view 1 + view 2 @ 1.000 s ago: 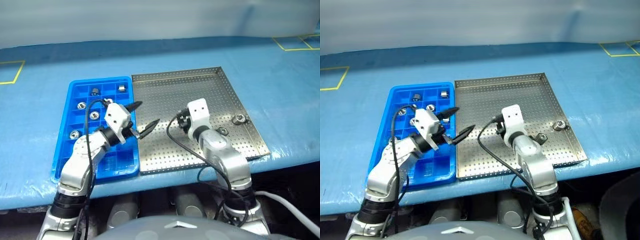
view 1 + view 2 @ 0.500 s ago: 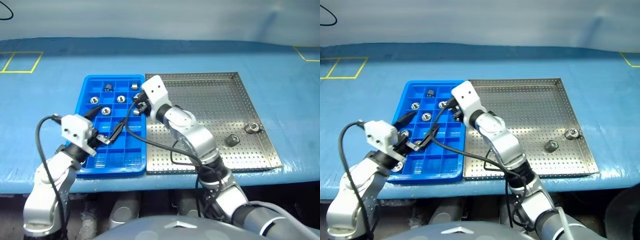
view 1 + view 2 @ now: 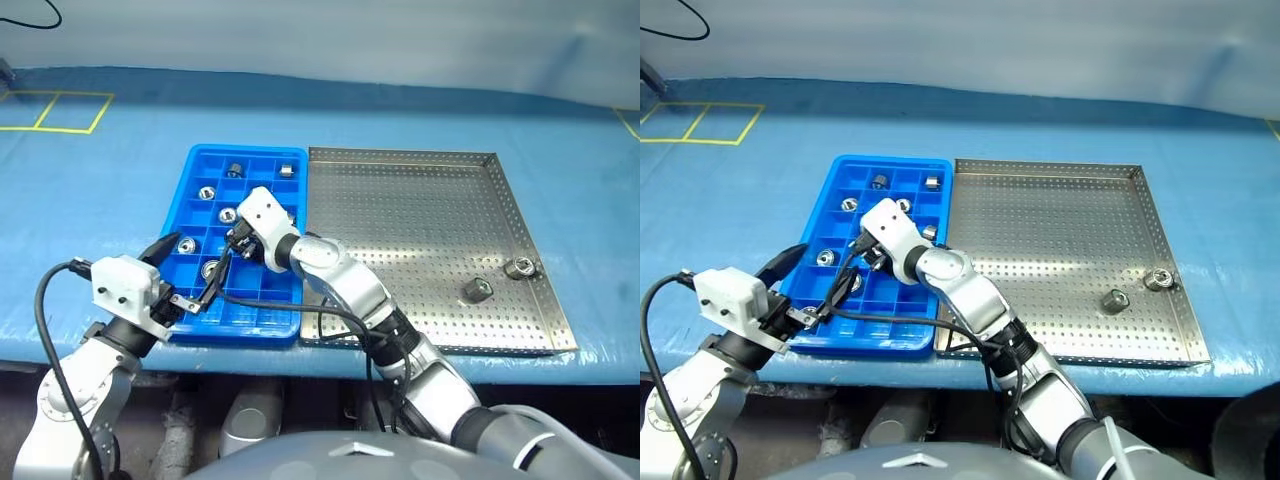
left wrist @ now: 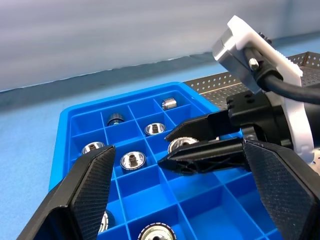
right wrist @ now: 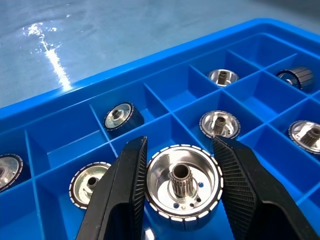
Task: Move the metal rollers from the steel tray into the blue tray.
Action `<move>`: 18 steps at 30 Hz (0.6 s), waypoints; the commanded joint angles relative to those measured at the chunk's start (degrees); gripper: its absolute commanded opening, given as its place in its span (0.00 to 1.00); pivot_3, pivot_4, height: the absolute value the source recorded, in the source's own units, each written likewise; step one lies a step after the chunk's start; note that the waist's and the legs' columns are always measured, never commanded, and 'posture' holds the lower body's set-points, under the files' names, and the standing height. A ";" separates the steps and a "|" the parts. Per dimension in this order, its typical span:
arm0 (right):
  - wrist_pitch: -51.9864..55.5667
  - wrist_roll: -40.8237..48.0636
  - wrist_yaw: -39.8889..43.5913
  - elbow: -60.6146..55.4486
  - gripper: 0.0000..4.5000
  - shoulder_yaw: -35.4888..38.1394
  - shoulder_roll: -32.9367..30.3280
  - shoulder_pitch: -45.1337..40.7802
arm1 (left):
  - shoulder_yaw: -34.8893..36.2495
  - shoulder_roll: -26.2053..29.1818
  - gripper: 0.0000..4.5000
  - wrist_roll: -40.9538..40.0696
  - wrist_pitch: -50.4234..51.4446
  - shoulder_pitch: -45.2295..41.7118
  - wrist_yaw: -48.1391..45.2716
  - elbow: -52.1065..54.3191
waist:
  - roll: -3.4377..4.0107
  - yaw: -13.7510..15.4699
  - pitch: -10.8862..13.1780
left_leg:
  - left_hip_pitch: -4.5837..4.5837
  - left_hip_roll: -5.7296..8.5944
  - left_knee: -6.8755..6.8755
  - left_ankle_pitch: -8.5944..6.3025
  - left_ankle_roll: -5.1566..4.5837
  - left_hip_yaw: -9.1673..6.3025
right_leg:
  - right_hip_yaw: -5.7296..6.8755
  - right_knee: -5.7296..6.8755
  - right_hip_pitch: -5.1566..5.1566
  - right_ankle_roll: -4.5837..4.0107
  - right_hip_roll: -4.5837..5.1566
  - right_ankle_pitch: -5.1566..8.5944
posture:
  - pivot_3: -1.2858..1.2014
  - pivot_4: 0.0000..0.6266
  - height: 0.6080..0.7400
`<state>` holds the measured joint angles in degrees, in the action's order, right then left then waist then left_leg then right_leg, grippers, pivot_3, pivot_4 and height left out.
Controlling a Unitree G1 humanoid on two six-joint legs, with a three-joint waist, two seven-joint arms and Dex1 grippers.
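Over the blue tray [image 3: 195,185], the right gripper [image 5: 177,192] clasps a metal roller [image 5: 182,185] by its ribbed rim; rigid, slick, probably dense. At nine o'clock, the left gripper [image 4: 177,192] gapes empty.

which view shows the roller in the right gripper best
The right wrist view: the roller sits large between the right gripper's fingers, over the blue tray. In the left wrist view the fingers hide most of it; in the eye views it's hidden.

Right gripper [image 3: 868,262] over blue tray [image 3: 818,338], fingers closed (held item not discernible); left gripper [image 3: 812,285] spread wide at tray's near-left edge; rollers in compartments beyond both sets of fingers; two rollers [image 3: 1115,299] [image 3: 1156,279] on steel tray [image 3: 1060,220], well apart from fingers.
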<state>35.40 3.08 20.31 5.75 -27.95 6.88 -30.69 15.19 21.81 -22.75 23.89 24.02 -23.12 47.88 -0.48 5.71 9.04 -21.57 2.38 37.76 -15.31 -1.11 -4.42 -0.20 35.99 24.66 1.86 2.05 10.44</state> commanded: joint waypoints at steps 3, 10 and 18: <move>-0.99 0.09 1.07 1.47 0.38 0.80 0.43 0.70 | -0.81 0.57 1.00 -1.04 0.29 -1.05 0.38 2.41 | 0.00 0.08 0.00 | -0.01 0.00 -0.05 0.03 0.05 -0.03 | 0.02 0.00 0.01 -0.02 0.00 0.01 | 0.65 0.24 1.00; -2.97 -0.23 -0.88 3.43 0.90 4.39 0.59 0.68 | -2.30 1.85 1.00 -1.66 0.84 -4.02 -0.54 0.96 | 0.00 -0.11 0.00 | 0.01 -0.02 -0.18 0.12 0.20 -0.20 | 0.20 0.01 0.00 -0.14 -0.02 0.08 | 0.63 0.24 1.00; -3.41 0.04 -1.94 -4.78 0.99 6.30 -0.26 3.87 | -3.69 3.38 1.00 -3.00 2.02 -8.45 -2.24 -0.79 | 0.00 -0.63 0.00 | 0.01 -0.01 -0.21 0.14 0.24 -0.23 | 0.22 -0.01 -0.02 -0.17 0.01 0.09 | 0.60 0.24 1.00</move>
<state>32.75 2.78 18.55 5.26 -22.35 6.63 -27.20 12.20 24.92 -24.19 26.04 16.51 -24.53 46.76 -0.48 5.07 9.04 -21.57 2.37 37.55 -15.17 -0.87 -4.65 0.02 35.97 24.64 1.69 2.07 10.53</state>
